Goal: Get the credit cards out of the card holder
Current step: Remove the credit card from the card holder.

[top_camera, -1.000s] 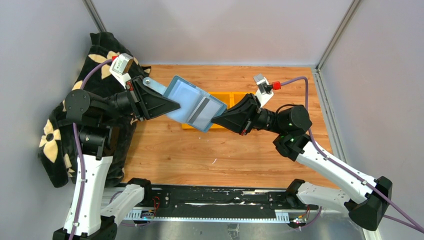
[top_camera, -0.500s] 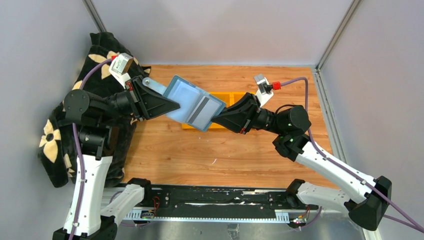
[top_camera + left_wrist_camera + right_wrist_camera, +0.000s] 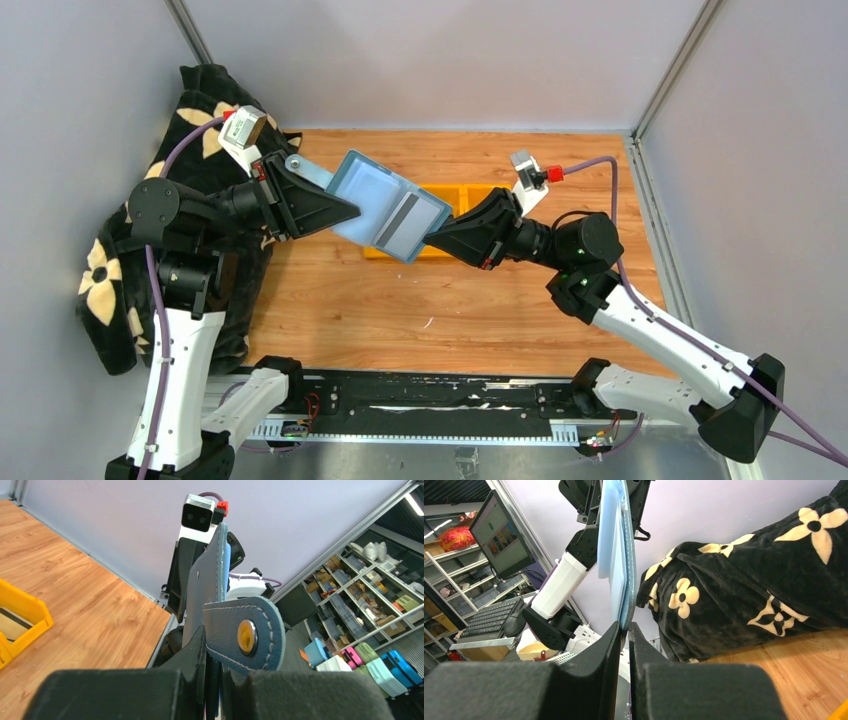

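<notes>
Your left gripper point(image 3: 350, 212) has its fingers pressed shut on the card holder point(image 3: 372, 192), clamping the edge where the strap tab point(image 3: 265, 620) comes out. Your right gripper point(image 3: 624, 627) pinches the opposite, lower edge, with only the holder's thin rim between its fingers. You cannot tell whether a card is caught in that pinch as well.

The card holder hangs in the air between the two grippers, spread open and tilted, above the wooden table point(image 3: 400, 310). Its outside is teal-blue leather with pale stitching, and the inside is a lighter blue. From each wrist camera you see it edge-on.

You have one holder, one strap tab and one round brass-coloured snap point(image 3: 247, 637). One silvery-grey credit card point(image 3: 405, 215) shows as a strip on the inner panel near your right gripper. No lettering on the holder or card is legible.

A yellow bin point(image 3: 470, 195) sits on the table, partly hidden under the holder. One black blanket point(image 3: 200, 95) with cream flowers lies heaped at the left.
</notes>
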Motion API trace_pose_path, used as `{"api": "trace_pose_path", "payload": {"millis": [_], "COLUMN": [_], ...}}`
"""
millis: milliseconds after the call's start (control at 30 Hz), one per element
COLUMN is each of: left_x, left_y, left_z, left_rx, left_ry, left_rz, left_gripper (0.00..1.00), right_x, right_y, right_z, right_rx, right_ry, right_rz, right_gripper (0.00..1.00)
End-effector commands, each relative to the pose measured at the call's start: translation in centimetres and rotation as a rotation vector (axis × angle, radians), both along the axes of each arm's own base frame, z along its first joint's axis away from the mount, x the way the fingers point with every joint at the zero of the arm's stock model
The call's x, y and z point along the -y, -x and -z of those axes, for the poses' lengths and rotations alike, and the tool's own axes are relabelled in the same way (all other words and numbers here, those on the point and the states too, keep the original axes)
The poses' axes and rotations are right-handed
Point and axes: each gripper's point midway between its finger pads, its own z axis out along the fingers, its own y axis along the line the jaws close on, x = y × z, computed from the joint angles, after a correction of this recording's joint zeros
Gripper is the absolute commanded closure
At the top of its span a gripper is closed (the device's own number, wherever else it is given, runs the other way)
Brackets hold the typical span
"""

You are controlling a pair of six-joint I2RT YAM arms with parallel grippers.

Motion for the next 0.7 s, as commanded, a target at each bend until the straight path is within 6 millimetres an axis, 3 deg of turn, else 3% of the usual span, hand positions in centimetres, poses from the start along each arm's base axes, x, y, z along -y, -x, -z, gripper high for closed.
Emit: {"api": "trace_pose_path", "payload": {"millis": [0,267,667], "left_x": [-0.1,-0.1,-0.1], "left_y": [0.7,0.7,0.8], "left_z": [-1.0,-1.1,-1.2], "left_rx": [0.031,0.033,0.035], "left_ry": [0.005,0.005,0.006], "left_rz": [0.004,0.007,0.009], "left_gripper": [1.00,1.00,1.00], "right_x": [0.1,-0.5,-0.5], "right_y": [0.8,0.0,0.1], "right_z": [-1.3,-1.5,-2.5], "right_rx": [0.036,0.014,0.022], "right_ry": [-0.037,-0.037,-0.064], "right_rz": [-0.024,-0.014,-0.023], "right_gripper": [0.86,0.87,0.72]}}
